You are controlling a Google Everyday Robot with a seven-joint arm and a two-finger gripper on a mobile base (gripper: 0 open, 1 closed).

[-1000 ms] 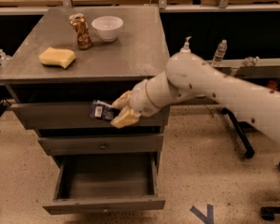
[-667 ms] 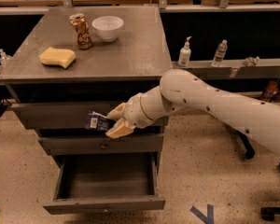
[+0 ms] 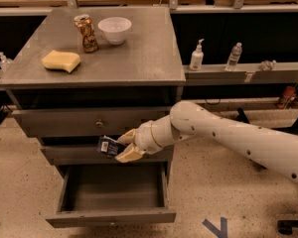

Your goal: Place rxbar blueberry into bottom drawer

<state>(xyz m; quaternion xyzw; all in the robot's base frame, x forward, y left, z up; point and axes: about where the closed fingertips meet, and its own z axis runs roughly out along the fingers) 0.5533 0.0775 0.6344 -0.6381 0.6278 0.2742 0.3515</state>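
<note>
My gripper (image 3: 123, 146) is shut on the rxbar blueberry (image 3: 109, 146), a small dark blue bar with a white label patch. It holds the bar in front of the middle drawer front, just above the open bottom drawer (image 3: 111, 216). The bottom drawer is pulled out and its grey interior holds nothing that I can see. My white arm reaches in from the right.
On the cabinet top (image 3: 149, 48) sit a yellow sponge (image 3: 61, 61), a drink can (image 3: 86, 32) and a white bowl (image 3: 114, 29). Two bottles (image 3: 196, 56) stand on a shelf to the right. The upper drawers are partly open.
My gripper has carried the bar down and to the left, from the top drawer's height to the middle drawer front, closer to the open bottom drawer.
</note>
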